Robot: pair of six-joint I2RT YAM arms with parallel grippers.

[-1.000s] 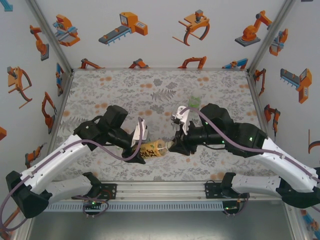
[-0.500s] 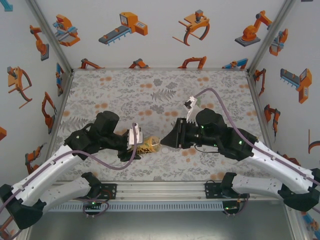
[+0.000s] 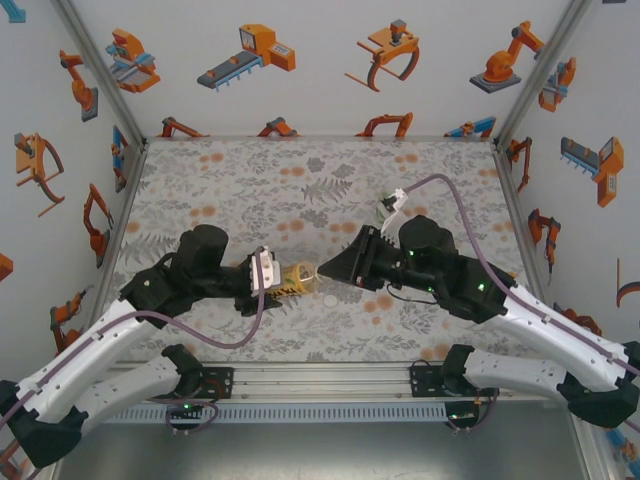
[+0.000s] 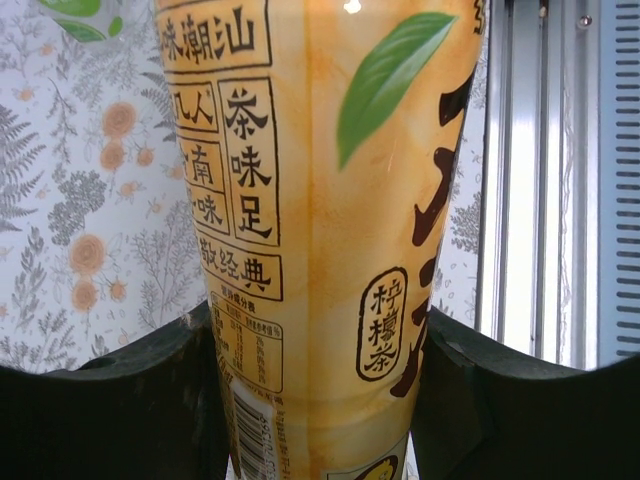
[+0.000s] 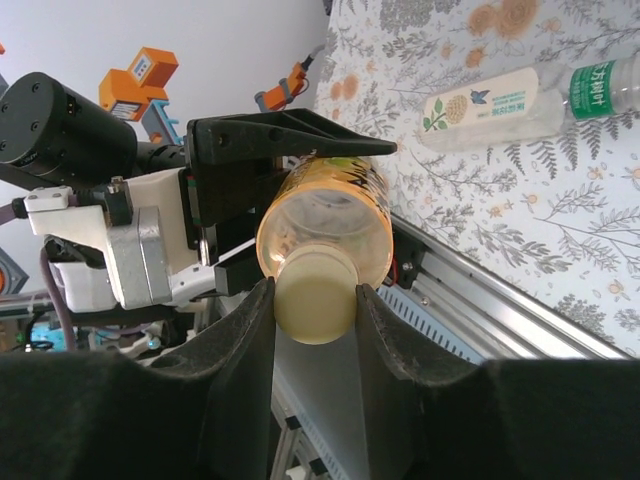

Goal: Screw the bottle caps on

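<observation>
The right gripper is pinching the white cap between its nearly closed jaws. The left gripper is clamping the amber bottle.

White walls with orange robot pictures, grey floral tabletop, aluminium front rail

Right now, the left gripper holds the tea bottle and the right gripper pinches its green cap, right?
No, the cap is white, not green; the right wrist view shows it. The left gripper holds the amber tea bottle and the right gripper pinches its cap.
</observation>
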